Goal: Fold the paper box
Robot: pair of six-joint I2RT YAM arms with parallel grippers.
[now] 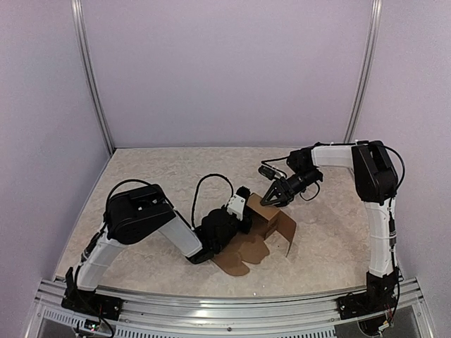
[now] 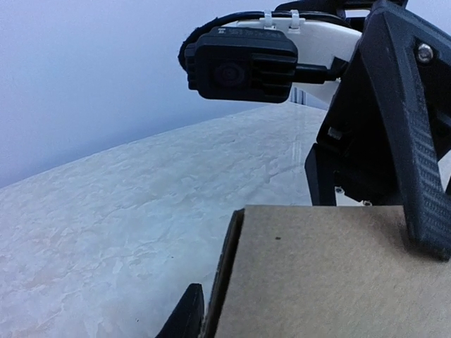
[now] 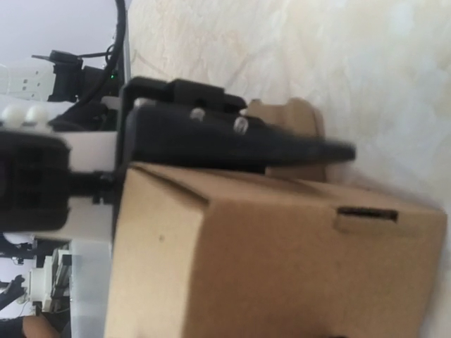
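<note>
The brown paper box (image 1: 273, 227) stands partly folded in the middle of the table, with rounded flaps lying flat in front of it. My left gripper (image 1: 244, 205) is at the box's left wall. In the left wrist view one finger (image 2: 184, 315) sits just outside the cardboard panel (image 2: 331, 282), and the other is hidden behind it. My right gripper (image 1: 272, 198) stands open over the box's rear top edge, and its ribbed finger (image 2: 425, 197) touches the panel. In the right wrist view the box (image 3: 282, 260) hides my own jaws, and the left gripper's finger (image 3: 282, 144) lies along its wall.
The marbled tabletop (image 1: 162, 176) is enclosed by pale walls, with metal posts (image 1: 91, 77) at the back corners. An aluminium rail (image 1: 225, 306) runs along the near edge. The left arm's black cable (image 1: 211, 184) loops above its wrist.
</note>
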